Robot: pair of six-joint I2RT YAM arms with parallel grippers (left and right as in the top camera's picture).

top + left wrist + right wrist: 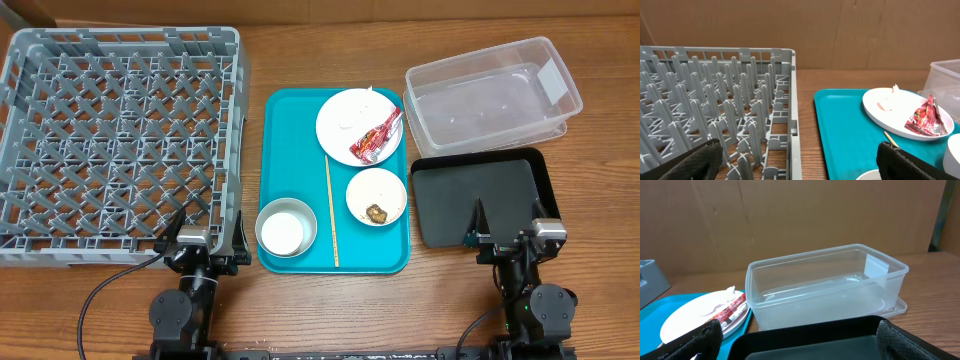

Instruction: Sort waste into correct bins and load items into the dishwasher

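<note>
Overhead view: on the teal tray (290, 130), the red-and-white wrapper (377, 138) lies on the white plate (345, 118), its print too small to read. Right of the tray, the clear tub (490, 95) bears a white label (553, 82) with no legible writing. The left pincer (800, 165) and right pincer (800, 340) both stand spread, empty.

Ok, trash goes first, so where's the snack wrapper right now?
Overhead, the snack wrapper lies on the right edge of the white plate, at the far end of the teal tray, left of the clear tub.
</note>
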